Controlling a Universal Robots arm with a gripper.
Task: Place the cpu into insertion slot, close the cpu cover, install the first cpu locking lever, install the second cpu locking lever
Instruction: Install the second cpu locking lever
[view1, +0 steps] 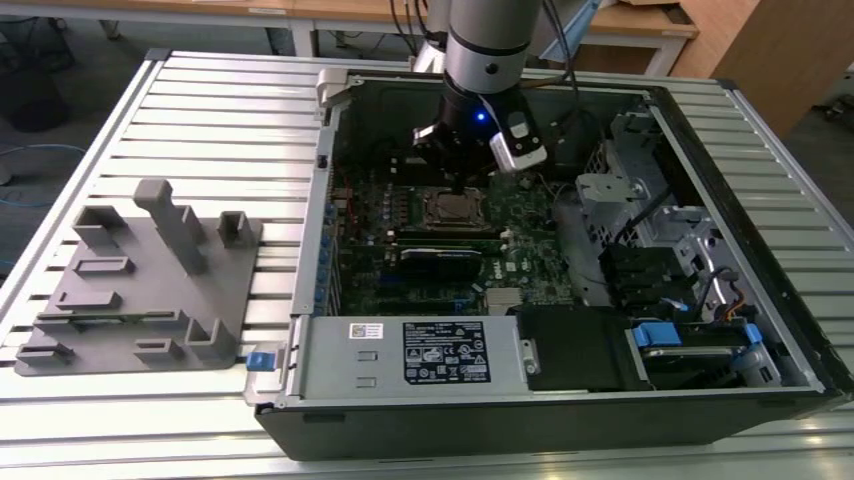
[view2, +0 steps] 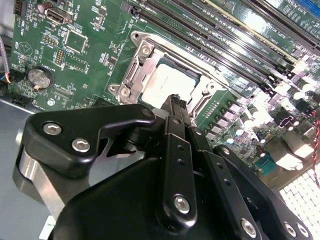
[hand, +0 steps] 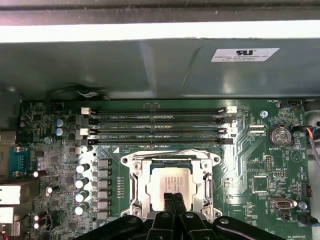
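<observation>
First wrist view showed the black hand (hand: 173, 200), fingers pressed together, poised over the silver-grey square cpu (hand: 170, 184) seated under the silvery cover frame (hand: 137, 186), suggesting lever locking needs sideways pushing.

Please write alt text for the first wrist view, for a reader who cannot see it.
The gripper hangs with its fingers together over the cpu, which lies in the insertion slot with the cpu cover down around it. Green motherboard surrounds the socket, with four long memory slots and a grey case wall beyond.
</observation>
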